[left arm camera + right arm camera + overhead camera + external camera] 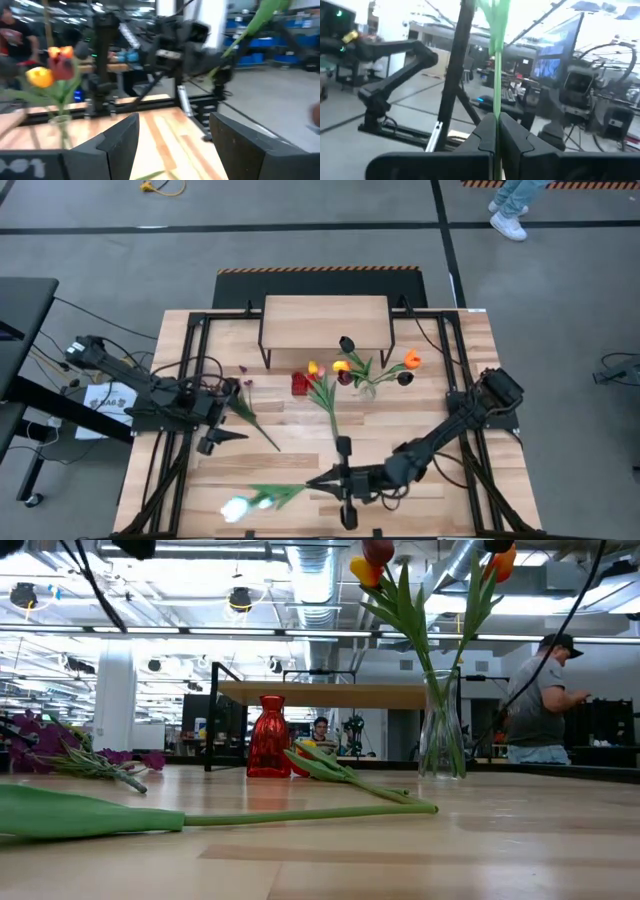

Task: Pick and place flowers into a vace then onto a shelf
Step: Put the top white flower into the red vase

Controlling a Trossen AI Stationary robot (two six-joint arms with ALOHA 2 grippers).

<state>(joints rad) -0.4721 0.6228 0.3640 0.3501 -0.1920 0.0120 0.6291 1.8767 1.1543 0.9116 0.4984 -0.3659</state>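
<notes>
White tulip's (238, 507) stem clamped in right gripper (322, 480).

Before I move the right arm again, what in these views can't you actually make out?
- White tulip: glare in the high view washes out its bloom; the right wrist view cuts it off above the stem, which the right claw pinches.
- Glass vase: the low view's top edge crops its tulips; in the high view its rim is too small to trace.
- Left claw: open, but motion blur smears what lies ahead of it.
- Shelf: the ground under it is hidden from above.
</notes>
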